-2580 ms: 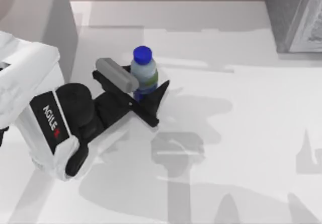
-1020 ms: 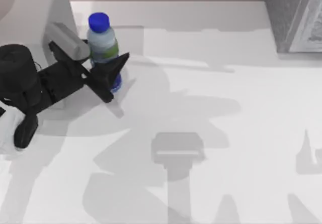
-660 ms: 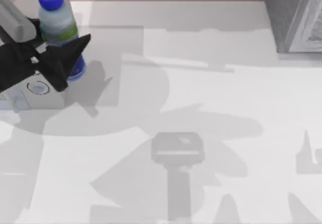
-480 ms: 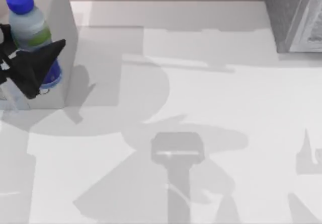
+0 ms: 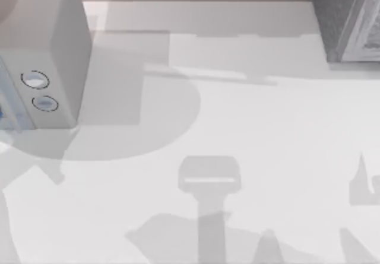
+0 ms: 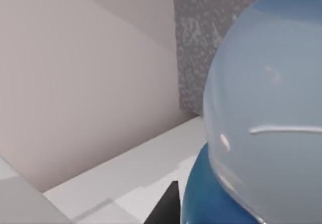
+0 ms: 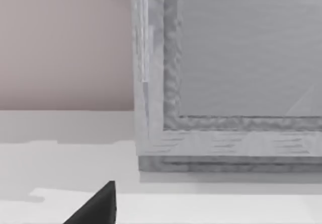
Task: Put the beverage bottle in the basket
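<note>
Beverage bottle [image 6: 266,128] close against left claw's fingertip [image 6: 168,209].

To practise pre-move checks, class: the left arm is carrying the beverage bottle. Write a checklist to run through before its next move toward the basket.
1. Beverage bottle held by left gripper: ok, a fingertip sits beside it.
2. Bottle off the table: ok.
3. Basket located: not ok, no view shows it.
4. Bottle above basket: cannot tell, the basket is out of view.
5. Right gripper out of the path: cannot tell; it faces a grey framed box.
</note>
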You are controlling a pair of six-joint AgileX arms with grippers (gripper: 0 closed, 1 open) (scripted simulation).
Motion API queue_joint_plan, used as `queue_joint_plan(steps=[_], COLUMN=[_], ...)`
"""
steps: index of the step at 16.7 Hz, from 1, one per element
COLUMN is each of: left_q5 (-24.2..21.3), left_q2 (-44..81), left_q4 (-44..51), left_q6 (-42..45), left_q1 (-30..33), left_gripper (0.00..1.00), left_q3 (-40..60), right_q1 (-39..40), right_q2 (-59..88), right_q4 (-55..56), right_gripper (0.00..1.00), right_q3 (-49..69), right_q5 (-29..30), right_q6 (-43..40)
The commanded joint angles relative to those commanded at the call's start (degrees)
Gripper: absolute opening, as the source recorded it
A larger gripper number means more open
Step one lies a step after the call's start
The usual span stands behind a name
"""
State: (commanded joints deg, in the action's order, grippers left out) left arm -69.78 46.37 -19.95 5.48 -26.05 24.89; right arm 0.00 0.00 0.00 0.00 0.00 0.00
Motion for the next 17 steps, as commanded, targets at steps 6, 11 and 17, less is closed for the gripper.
queue_joint_plan(steps=[6, 11, 17], left_q5=[-8.7, -8.6, -10.3], left_q2=[-10.0, -9.8, -2.6], left_q4=[9.5, 9.3, 16.5], left_q6=[0.5, 0.6, 2.7], left_q1=[-6.2, -5.9, -5.9], left_gripper=[0.0, 0.0, 0.0], left_q3=[-4.6, -4.5, 7.0], right_q1=[0.0, 0.0, 0.0], right_q2=[0.0, 0.0, 0.0], right_q4=[0.0, 0.0, 0.0], right_gripper=[1.0, 1.0, 1.0], right_q3=[0.0, 0.0, 0.0], right_q5=[0.0, 0.0, 0.0], right_q6=[0.0, 0.0, 0.0])
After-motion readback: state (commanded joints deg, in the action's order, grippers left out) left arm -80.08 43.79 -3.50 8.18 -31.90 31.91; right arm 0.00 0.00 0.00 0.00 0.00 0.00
